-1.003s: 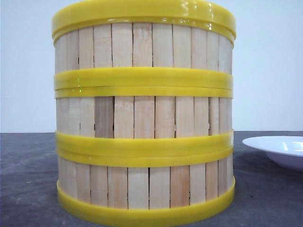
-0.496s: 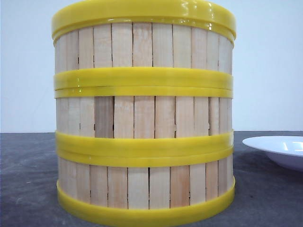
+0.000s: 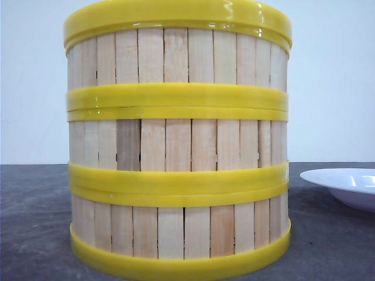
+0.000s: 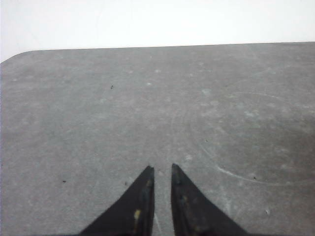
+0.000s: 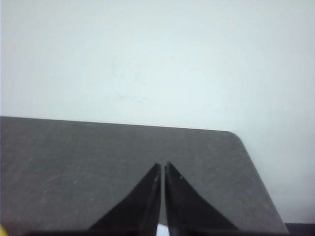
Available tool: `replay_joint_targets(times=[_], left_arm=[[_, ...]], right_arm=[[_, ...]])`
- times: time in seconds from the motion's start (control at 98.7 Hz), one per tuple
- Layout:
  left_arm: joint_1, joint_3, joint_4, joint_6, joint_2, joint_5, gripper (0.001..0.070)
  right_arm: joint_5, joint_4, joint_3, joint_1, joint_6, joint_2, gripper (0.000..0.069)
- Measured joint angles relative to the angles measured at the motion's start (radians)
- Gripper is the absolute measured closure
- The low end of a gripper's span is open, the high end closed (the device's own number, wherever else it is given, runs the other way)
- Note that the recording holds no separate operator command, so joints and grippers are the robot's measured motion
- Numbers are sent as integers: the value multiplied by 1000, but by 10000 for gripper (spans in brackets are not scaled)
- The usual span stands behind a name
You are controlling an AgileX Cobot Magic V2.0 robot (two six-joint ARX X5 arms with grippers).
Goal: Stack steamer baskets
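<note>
Baskets (image 3: pixel 178 146) stacked three high, rims flush, on the tabletop (image 3: pixel 35 222) at 9 o'clock of the plate (image 3: pixel 345 184); best left alone, keeping left hand (image 4: pixel 162 172) and right hand (image 5: pixel 162 168), both near-closed and empty, clear.

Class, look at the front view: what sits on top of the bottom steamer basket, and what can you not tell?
Two more steamer baskets sit on the bottom steamer basket: the middle basket, then the top basket, rims meeting. Their slatted walls hide the insides, so any contents are unseen.
</note>
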Motion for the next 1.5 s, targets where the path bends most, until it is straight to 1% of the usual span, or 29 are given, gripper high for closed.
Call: replay_joint_targets(times=[0.091, 0.172, 0.233, 0.284, 0.334, 0.405, 0.486, 0.587, 0.689, 0.78, 0.911, 1.073, 1.205, 1.347, 1.499], left_arm=[[0, 0, 0, 0, 0, 0, 675], [0, 0, 0, 0, 0, 0, 675], [0, 0, 0, 0, 0, 0, 675], [0, 0, 0, 0, 0, 0, 675], [0, 0, 0, 0, 0, 0, 675], [0, 0, 0, 0, 0, 0, 675], [0, 0, 0, 0, 0, 0, 675], [0, 0, 0, 0, 0, 0, 675], [0, 0, 0, 0, 0, 0, 675], [0, 0, 0, 0, 0, 0, 675], [0, 0, 0, 0, 0, 0, 675], [0, 0, 0, 0, 0, 0, 675], [0, 0, 0, 0, 0, 0, 675], [0, 0, 0, 0, 0, 0, 675], [0, 0, 0, 0, 0, 0, 675]], right_arm=[[-188, 93, 0, -163, -114, 0, 680], [-389, 172, 0, -311, -220, 0, 680], [-544, 209, 0, -420, -290, 0, 680], [-655, 222, 0, -505, -328, 0, 680], [-735, 231, -5, -584, -349, 0, 680], [-803, 256, -33, -685, -358, -5, 680], [-827, 287, -98, -761, -355, -27, 680], [-828, 385, -234, -813, -339, -77, 680], [-830, 517, -418, -839, -318, -163, 680], [-829, 629, -601, -854, -279, -269, 680], [-829, 737, -861, -875, -214, -431, 680], [-827, 746, -1134, -896, -146, -621, 680], [-826, 744, -1291, -908, -89, -733, 680], [-826, 744, -1373, -910, -61, -767, 680], [-827, 745, -1389, -910, -60, -784, 680]])
